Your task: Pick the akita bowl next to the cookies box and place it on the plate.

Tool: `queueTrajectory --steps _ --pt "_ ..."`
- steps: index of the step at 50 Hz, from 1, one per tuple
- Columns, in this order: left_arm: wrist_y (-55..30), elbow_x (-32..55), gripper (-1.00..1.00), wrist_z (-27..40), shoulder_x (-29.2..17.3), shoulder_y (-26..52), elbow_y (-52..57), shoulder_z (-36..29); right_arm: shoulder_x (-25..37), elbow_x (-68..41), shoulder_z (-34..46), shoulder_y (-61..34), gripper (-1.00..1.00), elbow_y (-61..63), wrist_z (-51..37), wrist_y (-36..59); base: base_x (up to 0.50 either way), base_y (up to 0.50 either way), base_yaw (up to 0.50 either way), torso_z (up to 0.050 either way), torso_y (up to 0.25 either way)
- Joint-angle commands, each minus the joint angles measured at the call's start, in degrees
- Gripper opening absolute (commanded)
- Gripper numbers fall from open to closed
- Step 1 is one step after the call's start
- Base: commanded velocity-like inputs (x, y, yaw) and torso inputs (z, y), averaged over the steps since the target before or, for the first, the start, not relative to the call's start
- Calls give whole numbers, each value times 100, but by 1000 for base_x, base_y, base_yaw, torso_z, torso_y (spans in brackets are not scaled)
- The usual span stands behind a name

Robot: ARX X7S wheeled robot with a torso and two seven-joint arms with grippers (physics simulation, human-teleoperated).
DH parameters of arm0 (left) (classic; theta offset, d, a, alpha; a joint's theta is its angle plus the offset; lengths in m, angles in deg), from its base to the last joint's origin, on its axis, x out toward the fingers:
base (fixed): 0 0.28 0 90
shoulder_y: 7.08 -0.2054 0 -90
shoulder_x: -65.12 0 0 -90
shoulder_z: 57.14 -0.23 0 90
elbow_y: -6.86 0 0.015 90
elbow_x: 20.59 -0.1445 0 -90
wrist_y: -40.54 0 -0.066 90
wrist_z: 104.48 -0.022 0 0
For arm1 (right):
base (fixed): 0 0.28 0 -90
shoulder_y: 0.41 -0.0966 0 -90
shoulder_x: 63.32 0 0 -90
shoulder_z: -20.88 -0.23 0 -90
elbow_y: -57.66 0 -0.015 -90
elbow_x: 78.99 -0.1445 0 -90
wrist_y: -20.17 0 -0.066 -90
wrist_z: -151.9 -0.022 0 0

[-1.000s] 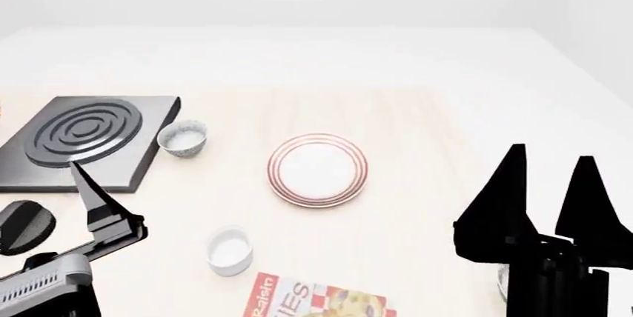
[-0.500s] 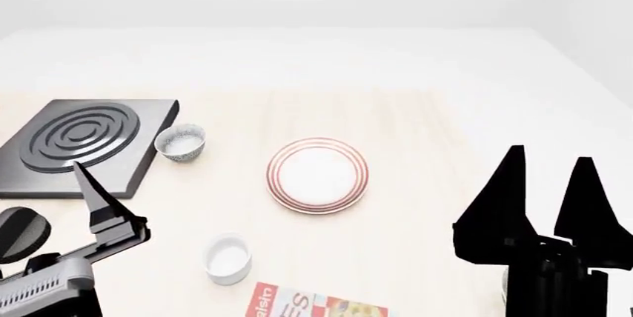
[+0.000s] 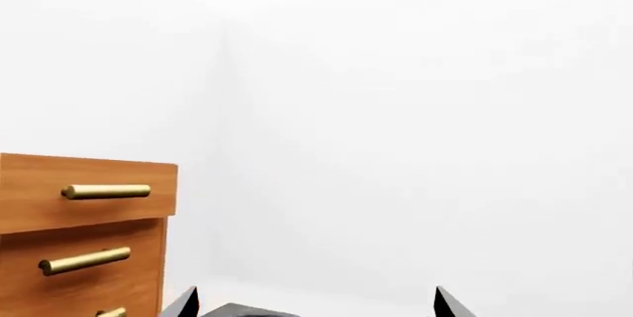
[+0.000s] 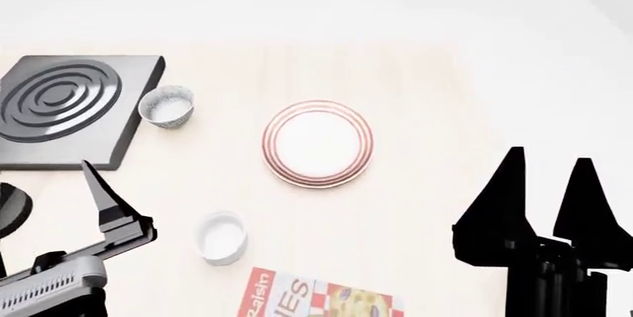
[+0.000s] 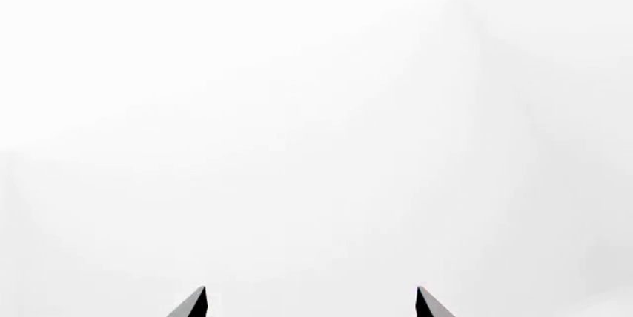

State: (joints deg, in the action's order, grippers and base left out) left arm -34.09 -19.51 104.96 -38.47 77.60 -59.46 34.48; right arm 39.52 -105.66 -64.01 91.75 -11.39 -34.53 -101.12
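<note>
The white plate [image 4: 318, 144] with red rings lies in the middle of the table. Only the top of the red-and-white cookies box [image 4: 322, 299] shows, at the near edge of the head view. The akita bowl next to the cookies box is out of view. A speckled bowl [image 4: 166, 106] stands far from the box, beside the stove. My right gripper [image 4: 549, 160] hangs open at the near right, well off the plate. My left gripper [image 3: 313, 302] is open too and holds nothing. One of its fingers [image 4: 103, 197] shows at the near left.
A black stove [image 4: 64, 109] with a ringed burner sits at the far left. A plain white ramekin [image 4: 221, 237] stands just left of the cookies box. A wooden drawer unit [image 3: 84, 235] with brass handles shows in the left wrist view.
The head view has tipped downward: the plate, stove and speckled bowl sit higher in the picture, and more of the cookies box shows. Both grippers keep their places, open.
</note>
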Motion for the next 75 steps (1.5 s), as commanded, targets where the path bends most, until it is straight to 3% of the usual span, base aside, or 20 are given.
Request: queueTrajectory --steps 1,19,26,34,38,43,48,51,54,60,62,64,72,75 --pt "54 -88 100 -78 81 -11 -3 113 -82 108 -86 -6 100 -21 112 -40 0 0 0 16 -250" --pt "57 43 100 -59 35 4 -46 58 188 357 -319 -206 100 237 -365 562 0 0 0 4 -62" --pt "30 54 100 -30 15 -3 -26 57 727 742 -833 -339 100 767 -975 1628 0 0 0 0 0" --pt "19 28 100 -11 6 18 -88 10 1753 86 -1477 -278 100 1363 -1329 3218 0 0 0 0 0" --pt "-7 18 100 -4 -3 28 -99 -12 2564 -1456 -2358 116 100 1628 -1581 4554 0 0 0 0 0" --pt "9 -26 100 22 -6 36 -162 -33 3024 -1549 -2982 398 100 1627 -1736 4894 0 0 0 0 0" --pt "-31 -92 100 25 -11 48 -176 -97 3954 -2401 -3482 514 100 1735 -1863 5957 0 0 0 0 0" --pt "-65 -85 100 33 -23 68 -199 -97 4386 -3872 -4088 606 100 1558 -1787 6622 0 0 0 0 0" --pt "-112 -69 100 49 -48 55 -139 -64 4924 -4131 -4544 1008 100 1467 -1208 7143 0 0 0 0 0" --pt "-154 -73 100 88 -73 47 -59 -32 5089 -5356 -5783 1253 100 1126 -1037 7973 0 0 0 0 0" --pt "-150 -57 100 94 -77 46 -65 -28 5179 -5849 -5975 1409 100 976 -662 8313 0 0 0 0 0" --pt "-145 -61 100 102 -80 49 -75 -30 5197 -5564 -6164 1643 100 937 -44 8539 0 0 0 0 0" --pt "-104 -110 100 117 -83 77 -169 -96 5202 -5919 -6705 1688 100 103 31 8960 0 0 0 0 0" --pt "-120 -121 100 119 -89 61 -139 -115 5330 -6728 -6672 1681 100 -333 -681 9186 0 0 0 0 0"
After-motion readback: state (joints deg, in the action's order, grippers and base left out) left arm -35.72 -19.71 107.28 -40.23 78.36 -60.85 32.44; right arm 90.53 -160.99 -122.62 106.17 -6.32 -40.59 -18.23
